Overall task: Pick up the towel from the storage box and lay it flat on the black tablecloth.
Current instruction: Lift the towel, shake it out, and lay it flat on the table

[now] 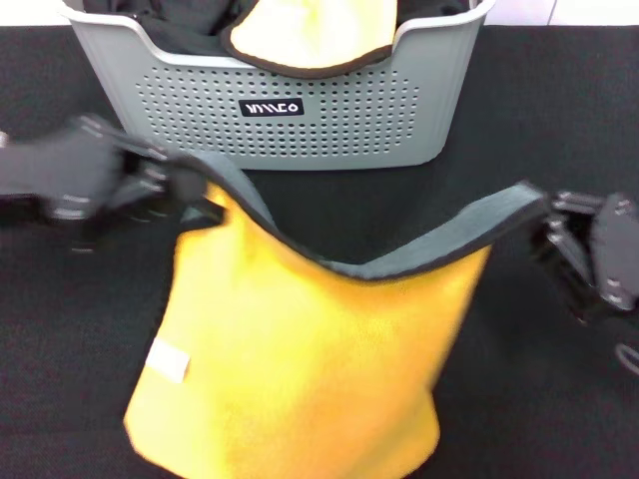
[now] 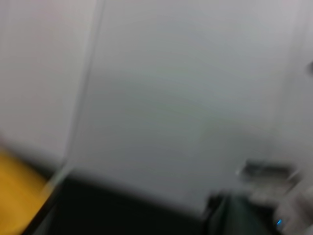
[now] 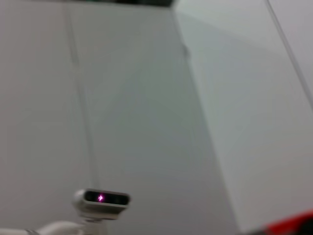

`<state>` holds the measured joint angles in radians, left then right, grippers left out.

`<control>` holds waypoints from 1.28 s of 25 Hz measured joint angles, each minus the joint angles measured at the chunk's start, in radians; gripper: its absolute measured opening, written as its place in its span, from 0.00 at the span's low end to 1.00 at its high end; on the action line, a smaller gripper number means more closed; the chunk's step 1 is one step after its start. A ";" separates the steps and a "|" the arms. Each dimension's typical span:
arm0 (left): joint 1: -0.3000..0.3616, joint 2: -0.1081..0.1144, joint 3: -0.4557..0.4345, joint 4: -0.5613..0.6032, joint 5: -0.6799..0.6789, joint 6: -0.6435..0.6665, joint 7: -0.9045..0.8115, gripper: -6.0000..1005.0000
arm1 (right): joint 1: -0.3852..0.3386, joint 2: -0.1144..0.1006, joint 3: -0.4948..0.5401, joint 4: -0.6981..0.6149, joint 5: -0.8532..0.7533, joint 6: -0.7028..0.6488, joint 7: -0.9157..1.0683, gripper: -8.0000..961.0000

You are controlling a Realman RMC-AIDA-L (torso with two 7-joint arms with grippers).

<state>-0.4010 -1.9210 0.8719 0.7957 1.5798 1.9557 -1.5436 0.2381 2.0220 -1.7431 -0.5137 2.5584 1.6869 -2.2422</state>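
The towel is stretched between my two grippers in front of the storage box, above the black tablecloth. Its yellow-orange face is towards me, and the dark grey-green back shows along the sagging top edge. A small white label sits near its lower left. My left gripper is shut on the towel's top left corner. My right gripper is shut on the top right corner. A blurred yellow patch of the towel shows in the left wrist view.
The storage box holds a second yellow cloth with black edging and plain black fabric. The box bears a black label. The right wrist view shows a pale wall and a white device.
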 joint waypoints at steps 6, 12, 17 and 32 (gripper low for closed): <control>-0.064 -0.070 -0.141 -0.018 0.358 -0.222 -0.034 0.03 | 0.121 0.002 0.005 0.132 0.061 -0.143 -0.045 0.02; -0.080 -0.085 -0.147 -0.014 0.382 -0.399 -0.061 0.03 | 0.205 -0.004 0.056 0.187 0.059 -0.265 -0.053 0.03; -0.092 -0.102 -0.147 -0.016 0.399 -0.532 -0.071 0.03 | 0.256 -0.002 0.051 0.209 0.051 -0.383 -0.047 0.04; -0.152 -0.150 -0.136 -0.079 0.526 -0.702 -0.073 0.03 | 0.306 0.006 0.048 0.203 0.037 -0.625 -0.043 0.09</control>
<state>-0.5534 -2.0711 0.7363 0.7171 2.1059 1.2536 -1.6164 0.5437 2.0279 -1.6955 -0.3111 2.5953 1.0621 -2.2850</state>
